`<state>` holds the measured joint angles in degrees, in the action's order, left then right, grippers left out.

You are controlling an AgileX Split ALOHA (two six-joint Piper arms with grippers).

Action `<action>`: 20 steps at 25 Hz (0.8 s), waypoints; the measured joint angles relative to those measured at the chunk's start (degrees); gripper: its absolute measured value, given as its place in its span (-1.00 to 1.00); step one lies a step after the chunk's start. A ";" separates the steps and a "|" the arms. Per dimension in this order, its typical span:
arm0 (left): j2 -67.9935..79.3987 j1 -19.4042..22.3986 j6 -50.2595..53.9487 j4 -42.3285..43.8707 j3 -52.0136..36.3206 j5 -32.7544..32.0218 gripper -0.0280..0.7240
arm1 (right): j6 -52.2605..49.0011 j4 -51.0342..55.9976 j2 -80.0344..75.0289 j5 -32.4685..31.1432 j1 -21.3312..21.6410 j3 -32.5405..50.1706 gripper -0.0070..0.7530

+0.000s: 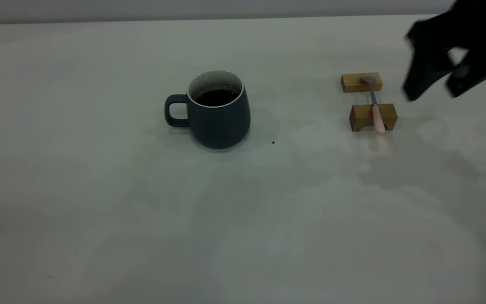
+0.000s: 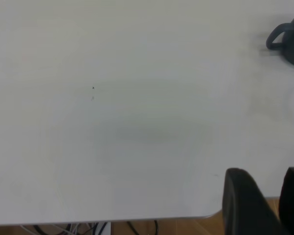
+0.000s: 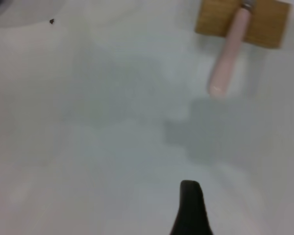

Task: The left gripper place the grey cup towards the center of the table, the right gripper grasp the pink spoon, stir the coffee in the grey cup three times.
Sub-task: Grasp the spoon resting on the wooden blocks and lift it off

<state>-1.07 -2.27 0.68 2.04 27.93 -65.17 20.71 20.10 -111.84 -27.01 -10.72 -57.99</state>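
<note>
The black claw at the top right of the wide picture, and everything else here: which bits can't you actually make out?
- Right gripper, exterior view: blurred, its arm cut off by the edge. The right wrist view shows one fingertip.
- Left gripper: absent from the exterior view; the left wrist view crops its fingers.
- Grey cup, left wrist view: mostly cut off, so the coffee is hidden there.
- Pink spoon, right wrist view: bowl cropped.
</note>
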 joint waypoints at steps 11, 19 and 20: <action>0.00 0.00 0.00 0.00 0.00 0.00 -0.26 | 1.85 0.00 -17.67 -0.65 -1.33 -13.03 0.68; 0.00 0.00 0.00 0.00 0.00 0.00 -0.26 | 2.27 -0.49 -22.92 -0.99 -1.33 -18.48 0.64; 0.00 0.00 0.00 0.00 0.00 0.00 -0.26 | 2.27 -0.72 -23.18 -0.99 -1.33 -18.63 0.61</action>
<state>-1.07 -2.27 0.68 2.04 27.93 -65.17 22.99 19.39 -135.01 -28.01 -12.05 -76.61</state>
